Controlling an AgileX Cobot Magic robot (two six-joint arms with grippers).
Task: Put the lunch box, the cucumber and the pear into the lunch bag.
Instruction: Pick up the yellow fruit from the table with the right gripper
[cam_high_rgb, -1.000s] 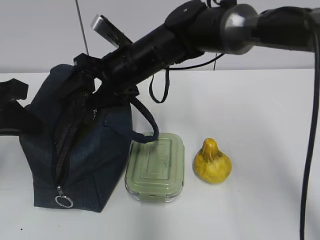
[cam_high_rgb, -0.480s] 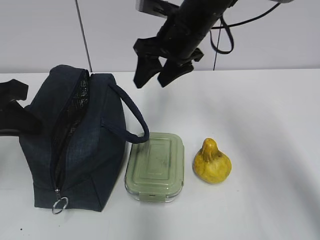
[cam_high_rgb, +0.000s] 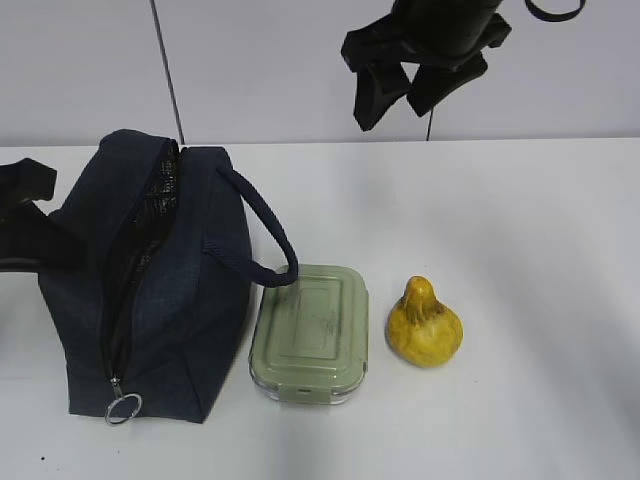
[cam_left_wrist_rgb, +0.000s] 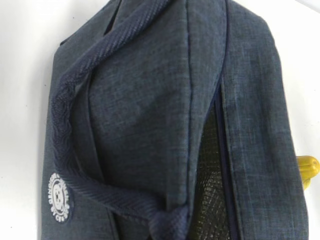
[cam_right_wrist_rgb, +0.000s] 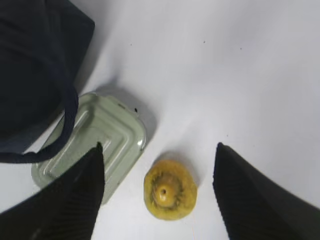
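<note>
pear (cam_right_wrist_rgb: 170, 189) below wide-open, empty right end effector (cam_right_wrist_rgb: 159, 192)

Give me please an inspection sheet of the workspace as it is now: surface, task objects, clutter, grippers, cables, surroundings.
Surface: white table, no marks seen.
Lunch bag: stands at left, zipper open, ring pull at its near end, one handle drooping onto the lunch box.
Lunch box: lid on, on the table against the bag.
Pear: upright, right of the box, apart from it.
Cucumber: not visible.
Clutter: nothing seen.
Right gripper: open, empty, high above the table; in the wrist view the pear lies between its fingers.
Left gripper: fingers shut, at the left side of the bag.
Cables: one loop at the right arm.
Surroundings: pale wall.
</note>
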